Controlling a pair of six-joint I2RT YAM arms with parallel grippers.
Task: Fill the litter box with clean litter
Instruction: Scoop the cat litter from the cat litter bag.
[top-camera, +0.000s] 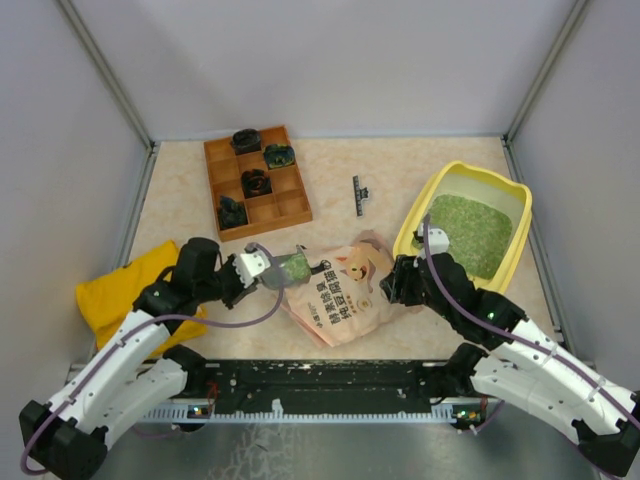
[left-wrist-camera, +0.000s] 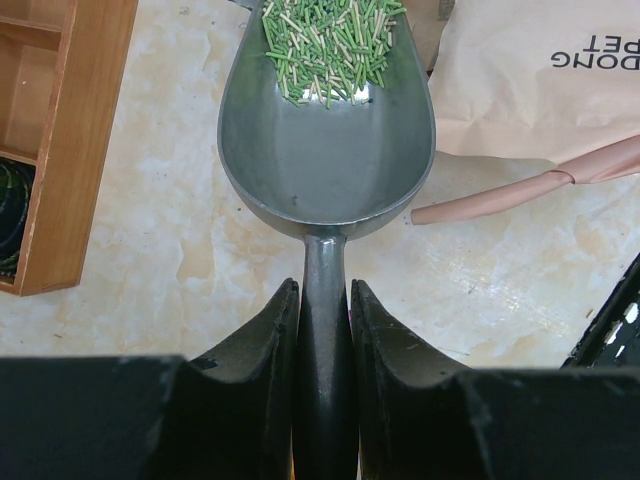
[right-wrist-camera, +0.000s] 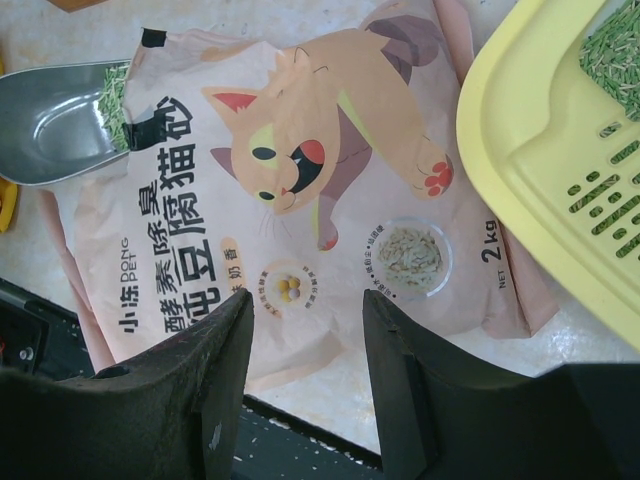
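Clamping grey scoop by rigid handle, left gripper jaws closed, frame centre; clean litter loose, light, spill-prone: keep level. Right gripper jaws parted, empty, over pouch.

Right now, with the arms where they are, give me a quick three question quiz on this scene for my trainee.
1. True or false: the left gripper is shut on the handle of the scoop.
2. Fill in: the litter box holds green ____.
3. The right gripper, open, is over: A the pouch, B the yellow cloth bag, C the wooden tray.
Key: 1 true; 2 litter; 3 A.
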